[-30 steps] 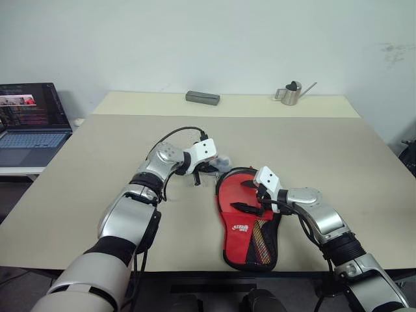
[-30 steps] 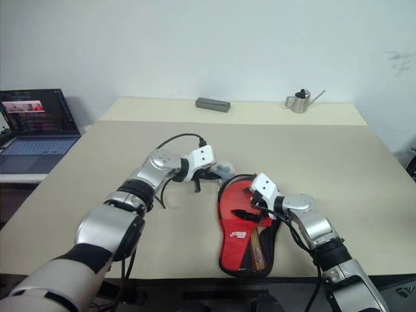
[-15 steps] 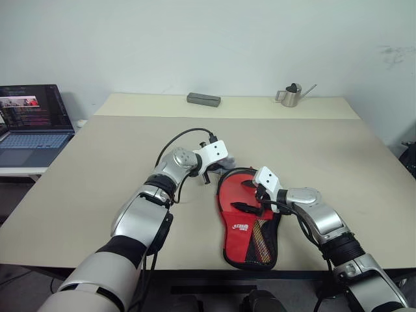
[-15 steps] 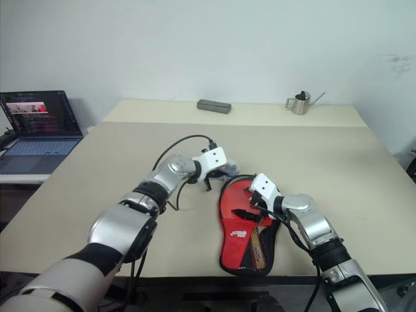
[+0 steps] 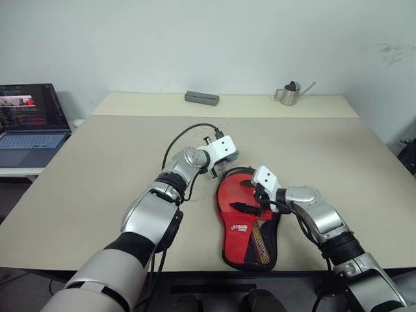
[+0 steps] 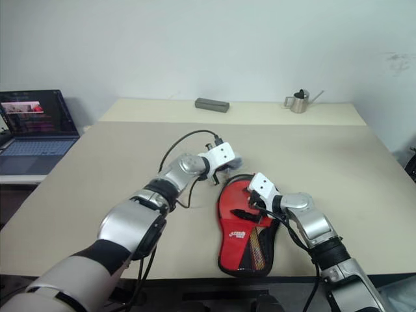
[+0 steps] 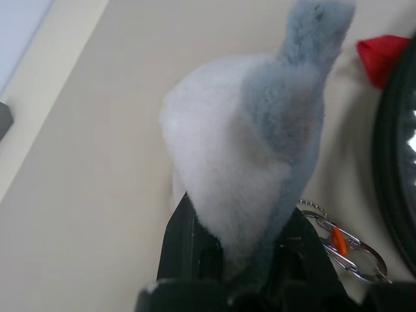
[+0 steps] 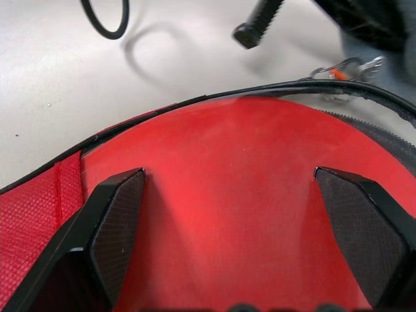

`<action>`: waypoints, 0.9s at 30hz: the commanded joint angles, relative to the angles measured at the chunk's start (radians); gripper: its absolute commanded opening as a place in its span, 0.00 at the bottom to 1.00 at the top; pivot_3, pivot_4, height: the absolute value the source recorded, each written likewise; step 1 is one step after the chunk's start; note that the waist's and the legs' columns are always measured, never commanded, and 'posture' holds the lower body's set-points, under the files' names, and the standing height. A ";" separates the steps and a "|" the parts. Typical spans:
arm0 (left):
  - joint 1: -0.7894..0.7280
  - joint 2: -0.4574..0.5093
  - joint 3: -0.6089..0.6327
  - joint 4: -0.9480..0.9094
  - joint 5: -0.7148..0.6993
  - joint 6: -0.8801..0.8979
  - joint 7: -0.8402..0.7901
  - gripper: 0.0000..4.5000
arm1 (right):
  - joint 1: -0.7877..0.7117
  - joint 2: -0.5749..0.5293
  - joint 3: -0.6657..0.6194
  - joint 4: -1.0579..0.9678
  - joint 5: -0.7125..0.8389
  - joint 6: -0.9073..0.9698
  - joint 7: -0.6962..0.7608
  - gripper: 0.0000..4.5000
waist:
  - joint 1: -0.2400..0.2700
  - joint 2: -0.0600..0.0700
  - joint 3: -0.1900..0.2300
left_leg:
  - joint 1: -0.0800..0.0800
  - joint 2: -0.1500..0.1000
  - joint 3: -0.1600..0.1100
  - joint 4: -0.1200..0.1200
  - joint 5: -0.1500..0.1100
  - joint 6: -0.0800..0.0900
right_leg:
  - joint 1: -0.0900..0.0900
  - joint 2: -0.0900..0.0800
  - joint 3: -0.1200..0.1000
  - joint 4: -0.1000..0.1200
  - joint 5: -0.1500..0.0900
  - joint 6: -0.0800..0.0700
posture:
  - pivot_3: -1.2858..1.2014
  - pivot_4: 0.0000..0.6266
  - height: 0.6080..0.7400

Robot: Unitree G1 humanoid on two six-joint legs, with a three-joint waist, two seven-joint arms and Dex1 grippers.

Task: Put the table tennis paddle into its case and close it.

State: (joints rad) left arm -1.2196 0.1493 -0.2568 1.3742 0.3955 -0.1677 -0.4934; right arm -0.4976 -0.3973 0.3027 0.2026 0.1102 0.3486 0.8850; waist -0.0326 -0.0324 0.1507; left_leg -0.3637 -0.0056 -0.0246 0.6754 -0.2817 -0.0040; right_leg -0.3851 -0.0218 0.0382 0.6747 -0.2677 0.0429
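The case (image 5: 248, 224) lies on the counter (image 5: 97, 169) w/ its long axis running toward the robot, round end far, paddle (image 8: 247, 195) red face showing inside the still-open rim. Left gripper (image 5: 216, 170) has its jaws clamped on a grey-white fluffy charm (image 7: 253, 149) clipped by a small carabiner (image 7: 341, 242) at the case's far rim, prob. the zip pull, though the link isn't clear. Right gripper (image 5: 250, 197) sits over the round part, jaws wide apart, nothing held, so the left is the nearer arm for closing round the rim.
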 commanded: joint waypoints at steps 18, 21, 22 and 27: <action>-0.120 -0.127 0.005 -0.010 0.028 0.010 0.202 0.06 | 0.092 -0.032 0.095 -0.007 -0.078 0.114 0.033 1.00 | 0.001 0.000 0.000 | 0.000 0.000 0.000 -0.014 0.000 0.000 | -0.001 -0.001 0.000 -0.013 0.000 0.000 | 0.52 0.24 1.00; -0.126 -0.154 0.002 -0.008 0.037 0.012 0.217 0.06 | 0.106 -0.036 0.097 -0.029 -0.077 0.126 0.027 1.00 | 0.001 0.000 0.000 | -0.001 0.000 0.000 -0.014 -0.001 -0.001 | -0.001 -0.001 0.000 -0.014 0.000 0.000 | 0.52 0.24 1.00; -0.128 -0.163 -0.001 -0.007 0.043 0.010 0.220 0.06 | 0.110 -0.038 0.097 -0.037 -0.076 0.131 0.025 1.00 | 0.001 0.000 0.000 | -0.001 0.000 0.000 -0.014 -0.001 -0.001 | -0.001 -0.001 0.000 -0.014 0.000 0.000 | 0.52 0.24 1.00; -0.144 -0.209 -0.004 -0.007 0.058 0.003 0.231 0.06 | 0.128 -0.044 0.096 -0.065 -0.071 0.148 0.013 1.00 | 0.002 0.000 0.000 | -0.001 -0.001 0.000 -0.015 -0.002 -0.002 | -0.001 -0.001 0.000 -0.016 -0.001 0.001 | 0.52 0.24 1.00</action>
State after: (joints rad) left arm -1.3033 -0.0432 -0.2573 1.3985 0.4531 -0.1398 -0.2882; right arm -0.4461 -0.4214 0.3028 0.0705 0.1004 0.4191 0.8866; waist -0.0306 -0.0323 0.1510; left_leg -0.3653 -0.0063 -0.0242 0.6607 -0.2834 -0.0058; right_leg -0.3858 -0.0227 0.0381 0.6585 -0.2684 0.0442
